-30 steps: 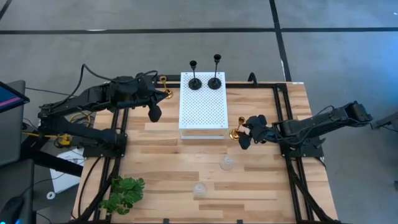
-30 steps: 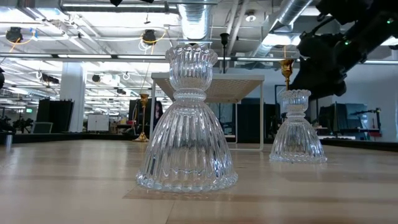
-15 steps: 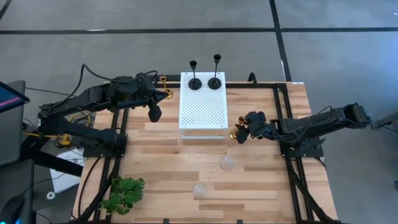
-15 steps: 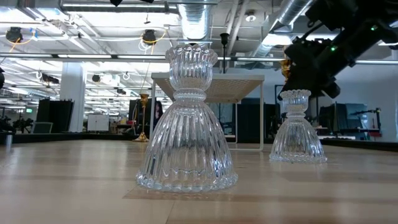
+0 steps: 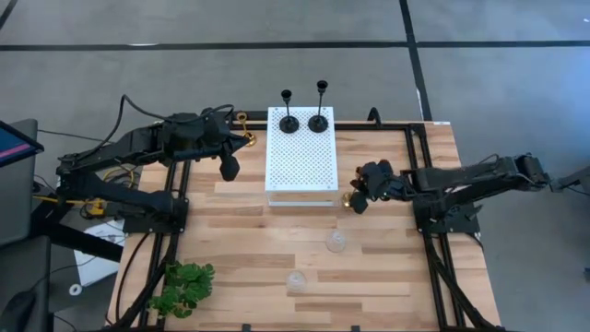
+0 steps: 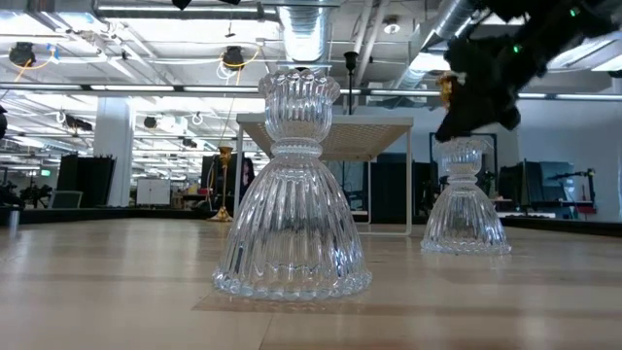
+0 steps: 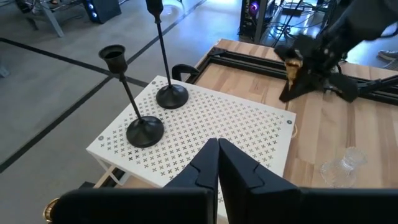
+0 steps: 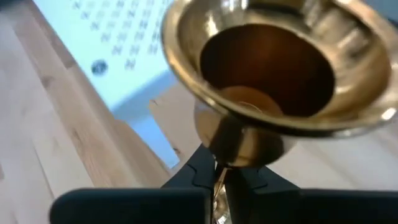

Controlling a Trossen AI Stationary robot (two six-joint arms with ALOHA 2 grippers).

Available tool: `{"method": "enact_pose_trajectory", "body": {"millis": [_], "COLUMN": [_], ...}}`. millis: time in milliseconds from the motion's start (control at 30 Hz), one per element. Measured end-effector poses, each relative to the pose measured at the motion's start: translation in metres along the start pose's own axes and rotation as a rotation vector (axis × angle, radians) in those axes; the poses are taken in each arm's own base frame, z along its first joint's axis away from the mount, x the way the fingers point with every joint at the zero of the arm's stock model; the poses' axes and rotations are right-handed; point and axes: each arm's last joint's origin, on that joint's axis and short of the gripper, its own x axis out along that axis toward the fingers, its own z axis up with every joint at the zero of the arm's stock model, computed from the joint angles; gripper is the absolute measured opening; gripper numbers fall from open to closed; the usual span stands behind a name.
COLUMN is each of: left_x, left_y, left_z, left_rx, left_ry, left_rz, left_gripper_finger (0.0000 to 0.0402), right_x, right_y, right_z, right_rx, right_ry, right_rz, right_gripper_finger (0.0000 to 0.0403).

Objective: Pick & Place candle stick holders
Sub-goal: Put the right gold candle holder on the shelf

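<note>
The white perforated board [image 5: 300, 157] is the landmark here, a raised platform at the table's [image 5: 240, 240] far middle, and it looks like the place where the holders are being gathered, since the two black candle stick holders [image 5: 302, 118] stand upright on its far edge. The left arm waits off the board's left side, its left gripper [image 5: 230, 168] pinched shut on nothing, angled down over the wood; one gold holder [image 5: 245, 137] stands just beyond it, near the board's far-left corner. The right arm reaches in at a downward slant from the right, and the right gripper [image 5: 361, 195] sits just off the board's near-right corner, its fingers clamped on the thin stem of the other gold holder [image 8: 273, 68]. Gripping under the cup probably keeps the piece upright for a lift onto the board. The two clear glass holders [image 5: 336, 243] stand apart on the wood nearer than the board, not yet taken. The plant [image 5: 182, 286] lies far off toward the near-left.
</note>
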Motion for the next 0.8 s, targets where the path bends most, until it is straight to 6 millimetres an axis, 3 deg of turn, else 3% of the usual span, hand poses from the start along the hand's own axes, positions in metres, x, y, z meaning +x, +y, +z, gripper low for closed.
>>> {"method": "enact_pose_trajectory", "body": {"millis": [200,500,667,800], "left_x": [0.0,0.0,0.0,0.0], "left_y": [0.0,0.0,0.0,0.0], "left_z": [0.0,0.0,0.0,0.0], "left_rx": [0.0,0.0,0.0,0.0], "left_ry": [0.0,0.001,0.001,0.0], "left_rz": [0.0,0.0,0.0,0.0], "left_gripper_finger": [0.0005,0.0007,0.0005,0.0008], "right_x": [-0.035,-0.089,-0.088,-0.069], "right_y": [-0.002,-0.014,-0.013,-0.007], "right_z": [0.051,0.132,0.158,0.173], "right_rx": [-0.053,-0.061,-0.101,-0.143], "right_ry": [0.016,-0.197,-0.235,-0.224], "right_rz": [-0.056,-0.077,-0.032,0.03], "right_gripper_finger": [0.0005,0.0002,0.0001,0.0001]}}
